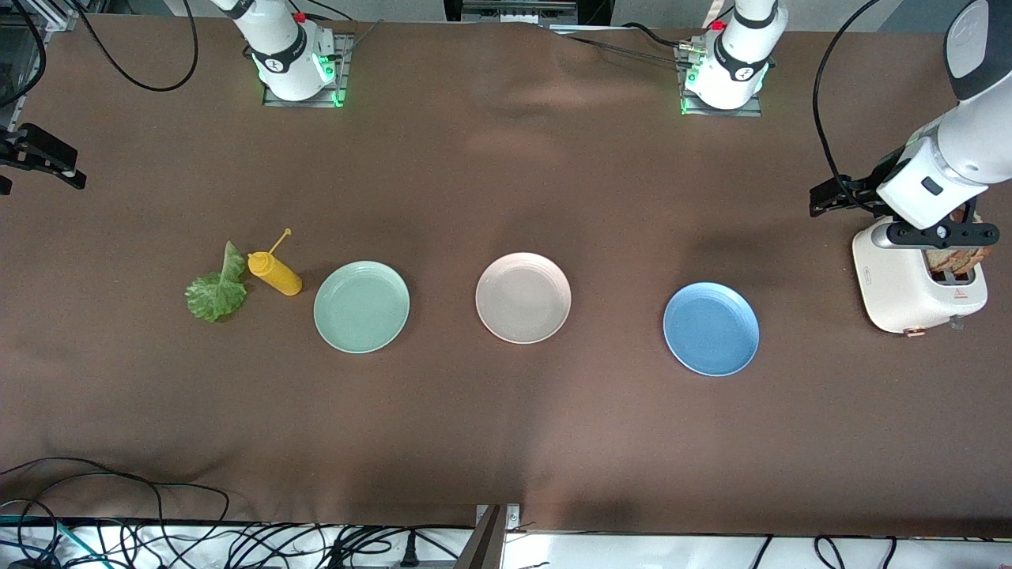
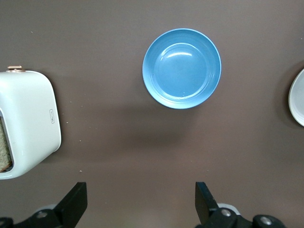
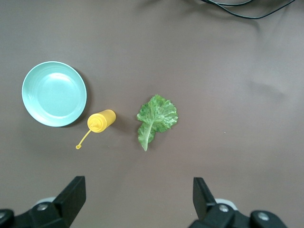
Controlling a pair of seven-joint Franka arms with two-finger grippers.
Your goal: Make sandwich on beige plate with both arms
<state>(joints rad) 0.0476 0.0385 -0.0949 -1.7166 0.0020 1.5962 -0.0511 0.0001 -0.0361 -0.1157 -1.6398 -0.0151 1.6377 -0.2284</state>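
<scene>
The beige plate (image 1: 522,297) stands bare at the middle of the table; its rim (image 2: 298,97) shows at the edge of the left wrist view. No sandwich is in view. Brown toast (image 1: 961,257) (image 2: 4,147) sticks out of a white toaster (image 1: 909,284) (image 2: 28,123) at the left arm's end. A green lettuce leaf (image 1: 215,291) (image 3: 156,116) lies flat at the right arm's end. My left gripper (image 1: 822,201) (image 2: 141,190) hangs open and holds nothing, high over the table beside the toaster. My right gripper (image 1: 55,170) (image 3: 137,187) hangs open over the table near the lettuce.
A yellow squeeze bottle (image 1: 275,273) (image 3: 100,120) lies on its side between the lettuce and a mint green plate (image 1: 361,307) (image 3: 54,93). A blue plate (image 1: 711,329) (image 2: 182,68) sits between the beige plate and the toaster. Cables run along the table's near edge.
</scene>
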